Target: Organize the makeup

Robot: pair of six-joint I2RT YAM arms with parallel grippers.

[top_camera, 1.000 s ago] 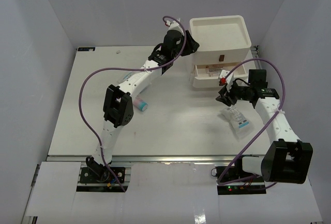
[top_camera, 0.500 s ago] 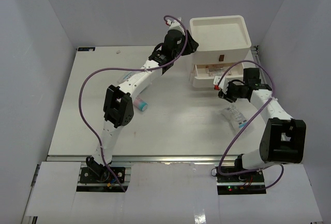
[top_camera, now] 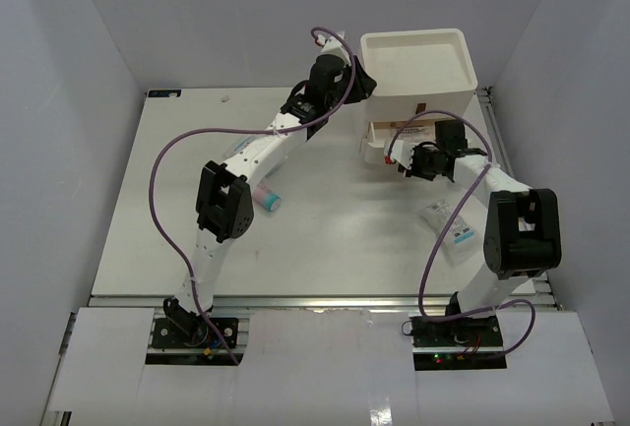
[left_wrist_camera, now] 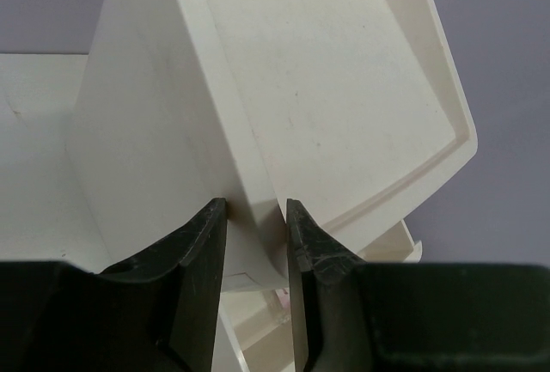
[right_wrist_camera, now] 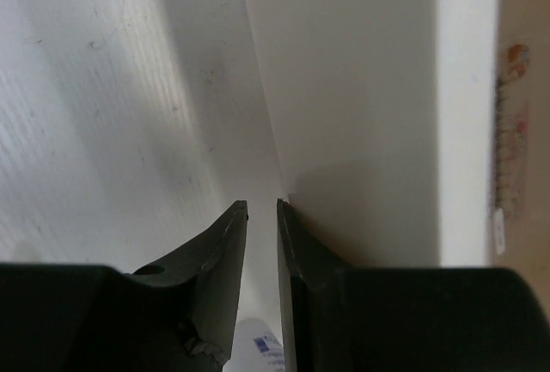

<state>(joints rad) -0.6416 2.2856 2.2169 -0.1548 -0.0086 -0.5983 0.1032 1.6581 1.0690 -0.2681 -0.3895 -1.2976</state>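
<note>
The white three-drawer box (top_camera: 418, 67) stands at the back right with its bottom drawer (top_camera: 379, 141) pulled out; printed sachets (top_camera: 406, 132) lie in it. My left gripper (top_camera: 362, 80) is shut on the box's upper left corner wall (left_wrist_camera: 255, 192). My right gripper (top_camera: 402, 162) is shut, tips (right_wrist_camera: 262, 204) at the open drawer's front wall (right_wrist_camera: 361, 114). A bit of blue-and-white print (right_wrist_camera: 262, 350) shows low between its fingers. Clear blue-and-white packets (top_camera: 453, 226) lie on the table. The pink tube with teal cap (top_camera: 267, 197) lies by the left arm. No sponges show.
Grey walls close in the table (top_camera: 325, 239) at left, back and right. The left arm stretches diagonally across the table's middle towards the box. Purple cables loop over both arms.
My right gripper has moved down, away from the clear packets, to the front of the open drawer. The left gripper has stayed on the box.
</note>
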